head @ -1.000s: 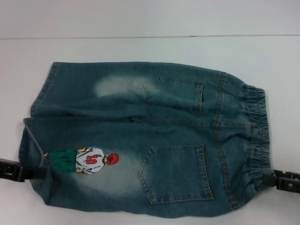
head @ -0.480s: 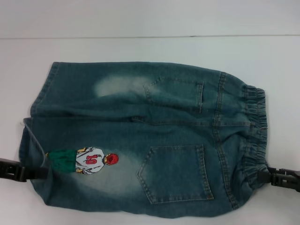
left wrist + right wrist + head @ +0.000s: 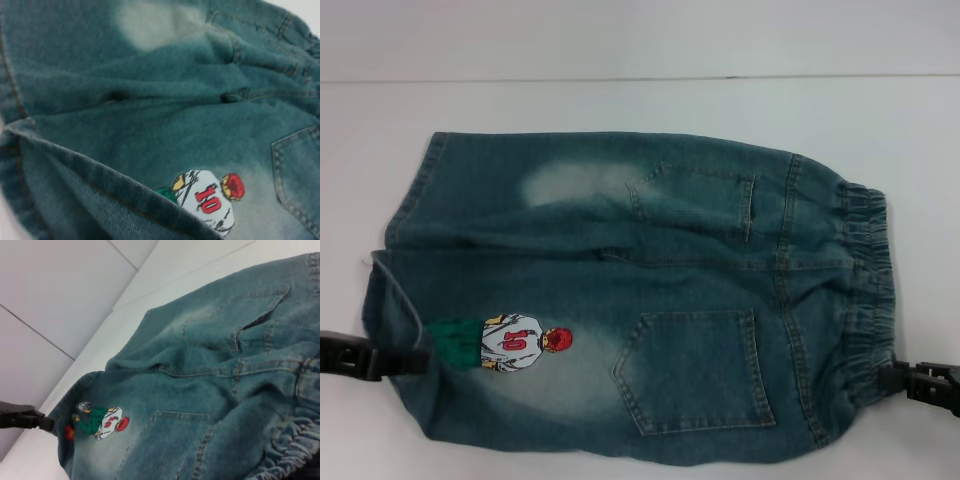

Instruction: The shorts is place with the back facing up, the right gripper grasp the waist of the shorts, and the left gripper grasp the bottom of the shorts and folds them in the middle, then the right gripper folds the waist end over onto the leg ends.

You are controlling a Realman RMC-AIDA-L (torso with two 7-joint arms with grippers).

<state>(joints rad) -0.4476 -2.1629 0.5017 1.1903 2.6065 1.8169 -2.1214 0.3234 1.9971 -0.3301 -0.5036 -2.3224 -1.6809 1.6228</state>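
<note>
The denim shorts [image 3: 650, 290] lie back up on the white table, waist to the right and leg ends to the left, with two back pockets and a printed figure [image 3: 520, 343] showing. My left gripper [image 3: 415, 360] is shut on the near leg hem [image 3: 100, 180], which stands raised in a ridge and leans over the print's green part. My right gripper [image 3: 885, 378] is closing on the near corner of the elastic waist [image 3: 870, 300]. In the right wrist view the shorts [image 3: 210, 390] fill the lower right of the frame, and the left gripper [image 3: 45, 424] shows at their far end.
The white table [image 3: 620, 100] runs on beyond the shorts to a far edge seam [image 3: 640, 78]. Bare table surface lies to the left and right of the garment.
The left gripper has moved slightly inward with the near leg hem, which now covers more of the print's green part. The right gripper nudged into the waist corner, then eased back slightly.
</note>
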